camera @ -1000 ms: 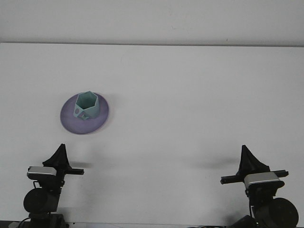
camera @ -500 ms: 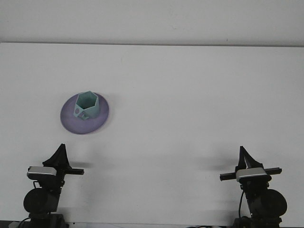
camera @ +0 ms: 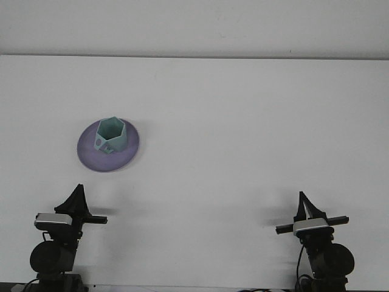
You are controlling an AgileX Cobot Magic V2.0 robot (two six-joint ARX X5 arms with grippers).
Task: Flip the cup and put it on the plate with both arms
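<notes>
- Left hand: parked at the bench's near edge, about 7 o'clock, well apart from everything. Holds nothing. Fingers read as one dark wedge from here, so can't tell how far apart they are. Looks like a rest pose, out of the way.
- Plate: purple, sits flat on the white bench at roughly 9 o'clock from centre, within easy reach of the left arm.
- Cup: teal, faceted, standing on the plate with its mouth up; handle stub points toward 7 o'clock. It sits toward the plate's far-right part, not centred. Judging from that, flip and placement both look done; nothing is gripping it because nothing needs to.
- Rest of the bench, middle and right: bare white surface.
- Right hand: near edge, about 5 o'clock, far from cup and plate. Holds nothing. Here both fingers show separately, tips together.
- Versus one second back: cup and plate haven't shifted at all, left hand is in the same spot. Only the right arm moved. Its hand has slid leftward along the near edge, its crossbar now tilts a little, and the base under it looks smaller and lower. My read: it is folding back to home after release.
</notes>
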